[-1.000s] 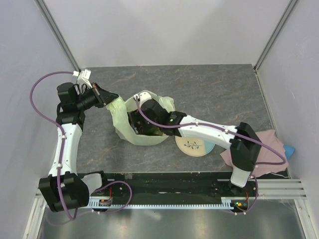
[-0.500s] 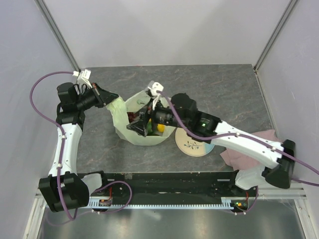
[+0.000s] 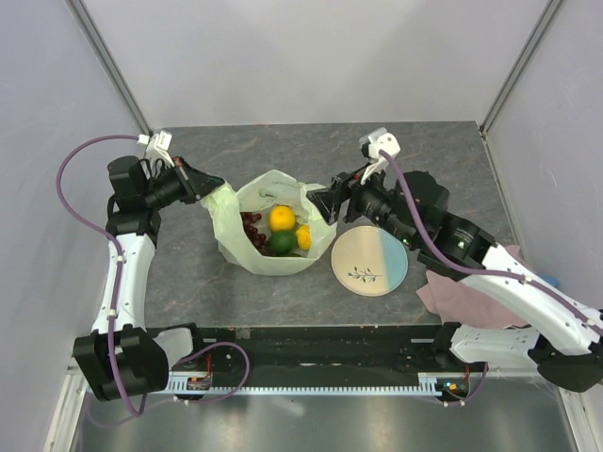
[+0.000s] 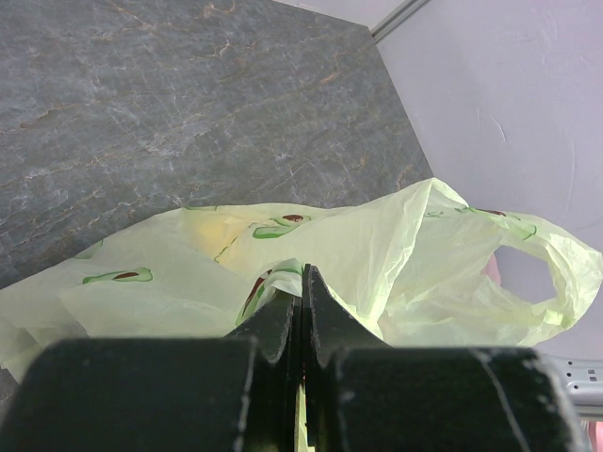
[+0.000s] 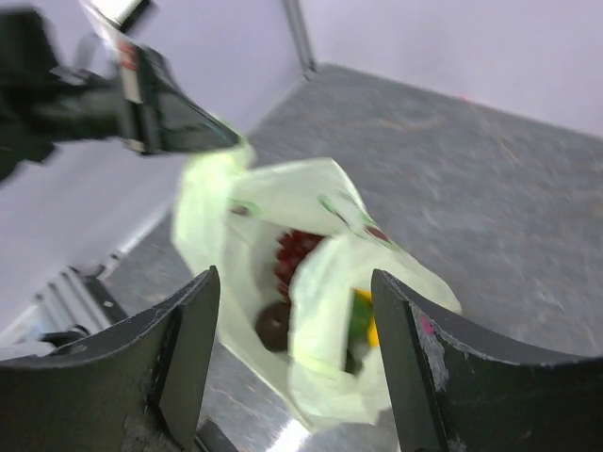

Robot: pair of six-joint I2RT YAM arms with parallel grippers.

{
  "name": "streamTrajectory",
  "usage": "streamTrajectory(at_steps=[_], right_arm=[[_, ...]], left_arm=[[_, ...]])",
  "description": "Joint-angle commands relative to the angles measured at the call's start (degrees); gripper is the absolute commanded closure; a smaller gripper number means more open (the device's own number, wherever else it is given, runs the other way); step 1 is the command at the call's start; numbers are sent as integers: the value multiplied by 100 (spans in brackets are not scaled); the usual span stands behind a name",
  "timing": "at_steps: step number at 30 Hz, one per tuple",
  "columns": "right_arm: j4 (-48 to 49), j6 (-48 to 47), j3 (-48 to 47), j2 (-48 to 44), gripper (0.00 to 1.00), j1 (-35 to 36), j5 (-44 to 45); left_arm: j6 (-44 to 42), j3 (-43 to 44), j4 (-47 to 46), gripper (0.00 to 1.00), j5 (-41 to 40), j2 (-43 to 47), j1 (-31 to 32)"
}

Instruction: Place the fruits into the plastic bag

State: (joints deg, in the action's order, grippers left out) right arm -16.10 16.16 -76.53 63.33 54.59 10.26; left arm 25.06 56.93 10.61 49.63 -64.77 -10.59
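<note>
The pale green plastic bag [image 3: 236, 235] sits mid-table with its mouth held open. Inside it I see an orange [image 3: 281, 217], a dark green avocado [image 3: 281, 243], a yellow pear [image 3: 303, 237] and red grapes [image 3: 252, 226]. My left gripper [image 3: 209, 188] is shut on the bag's left rim, and its fingertips [image 4: 301, 273] pinch a fold of the plastic bag [image 4: 405, 245]. My right gripper [image 3: 325, 202] hovers just right of the bag, open and empty. In the right wrist view the right gripper [image 5: 294, 282] looks down on the bag [image 5: 325, 282], the grapes [image 5: 300, 247] and a dark round fruit [image 5: 273, 322].
A cream-and-light-blue plate [image 3: 369, 262] lies right of the bag, under the right arm. A pink cloth [image 3: 471, 292] is bunched at the table's right front. The left gripper [image 5: 179, 122] shows at the top left of the right wrist view.
My right gripper has come up out of the bag and drawn back to the right, uncovering the fruits inside. Its jaws have narrowed a little. The left arm has held still.
</note>
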Motion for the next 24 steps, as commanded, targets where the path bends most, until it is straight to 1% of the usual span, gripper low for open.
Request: streamTrajectory(at_steps=[1, 8, 11, 14, 16, 17, 18, 19, 20, 23, 24], right_arm=[[-710, 89, 217, 144, 28, -220, 213], [-658, 54, 499, 206, 29, -282, -331], [-588, 19, 595, 241, 32, -282, -402], [-438, -34, 710, 381, 42, -299, -586], [-315, -43, 710, 513, 61, -334, -857], [-254, -17, 701, 557, 73, -378, -903], [-167, -8, 631, 610, 90, -405, -929], [-140, -17, 552, 654, 96, -440, -938], [-157, -17, 447, 706, 100, -527, -930], [-174, -104, -159, 882, 100, -825, -886], [-192, -96, -526, 987, 100, -914, -851]], left_arm=[[-124, -6, -165, 98, 30, 61, -22], [-115, -6, -156, 98, 12, 53, -22], [-124, -6, -165, 98, 12, 52, -22], [-124, 3, -165, 98, -5, 53, -31], [-124, 20, -156, 98, -6, 35, -22], [-115, 20, -208, 98, -14, 9, -22], [-89, 64, -235, 99, -23, -26, -22], [-54, 108, -244, 98, -23, -70, -22], [-10, 186, -235, 98, -14, -201, -22], [297, 590, -252, 99, 99, -439, -22], [402, 826, -340, 98, 126, -492, -22]])
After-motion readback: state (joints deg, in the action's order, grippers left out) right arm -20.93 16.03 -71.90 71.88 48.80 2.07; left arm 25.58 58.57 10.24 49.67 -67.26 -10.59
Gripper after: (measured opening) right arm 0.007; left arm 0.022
